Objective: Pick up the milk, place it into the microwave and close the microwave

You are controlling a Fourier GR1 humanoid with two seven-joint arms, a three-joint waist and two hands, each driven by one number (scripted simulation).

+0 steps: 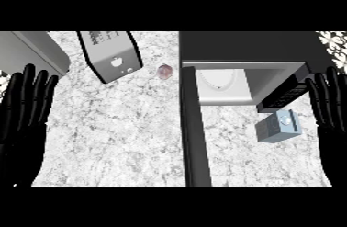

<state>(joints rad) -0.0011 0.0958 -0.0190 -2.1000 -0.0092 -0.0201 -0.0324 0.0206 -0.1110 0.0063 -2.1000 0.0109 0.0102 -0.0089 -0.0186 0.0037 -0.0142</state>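
My left hand [27,99] is at the left edge of the view, fingers straight and pointing up, holding nothing. My right hand [328,102] is at the right edge, the same way, flat and holding nothing. I think both are just waiting, so the task has not really begun. The milk [278,126] stands on the counter [115,129], just in front of the microwave [244,83] and close to my right hand, so I would use that hand to get it. The microwave door [193,129] is swung wide open and sticks out toward me like a long dark wall, with the milk on its right side. That is good, because the way in is clear. Inside I can see a pale round plate [218,80] where the milk can go. The milk looks like a small blue-grey box with a lighter patch on top, and it sits a bit turned. A silver toaster [110,53] and a small purple thing [165,71] sit farther left, well away from the milk. I cannot tell what the purple thing is.
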